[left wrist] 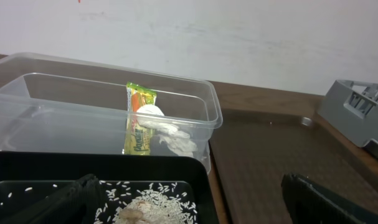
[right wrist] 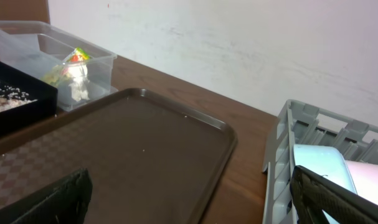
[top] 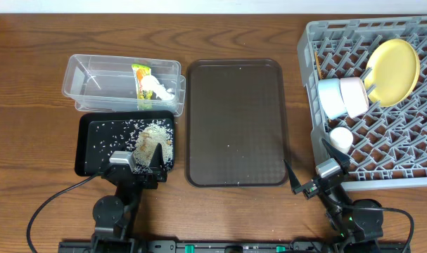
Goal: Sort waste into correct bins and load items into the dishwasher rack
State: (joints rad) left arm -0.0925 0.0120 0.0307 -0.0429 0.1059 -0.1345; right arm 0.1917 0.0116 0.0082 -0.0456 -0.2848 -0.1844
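The left gripper (top: 137, 166) is hovering over the near end of the black tray (top: 93, 133), jaws spread wide and holding nothing. The rice grains (top: 151, 140) are lying right ahead of its fingertips, heaped with beige scraps toward the tray's right side. Beyond it, toward the far-left corner of the table (top: 30, 105), the clear tub (top: 93, 74) is sitting with the snack wrapper (top: 141, 76) and the crumpled tissue (top: 159, 90) resting at its right end.

Over on the right, the right gripper (top: 313, 166) is hanging open too, empty, at the near-left corner of the dishwasher rack (top: 382, 184). One finger is reaching over the grey lattice, the other sitting by the near-right corner of the brown serving tray (top: 234, 105). A small white round piece (top: 340, 138) is lying in the rack just ahead of that gripper.

Further back, the light blue bowl (top: 328, 98) and the white bowl (top: 354, 97) are standing on edge side by side, touching, with the pale yellow plate (top: 394, 69) leaning tilted behind them. The thin wooden chopsticks (top: 317, 68) are showing along the rack's left wall.

The smooth serving tray is filling the middle of the table, sitting just beside the tub and the black tray, with a narrow strip of wood grain parting it from the rack. Open wood is showing along the table's left edge.
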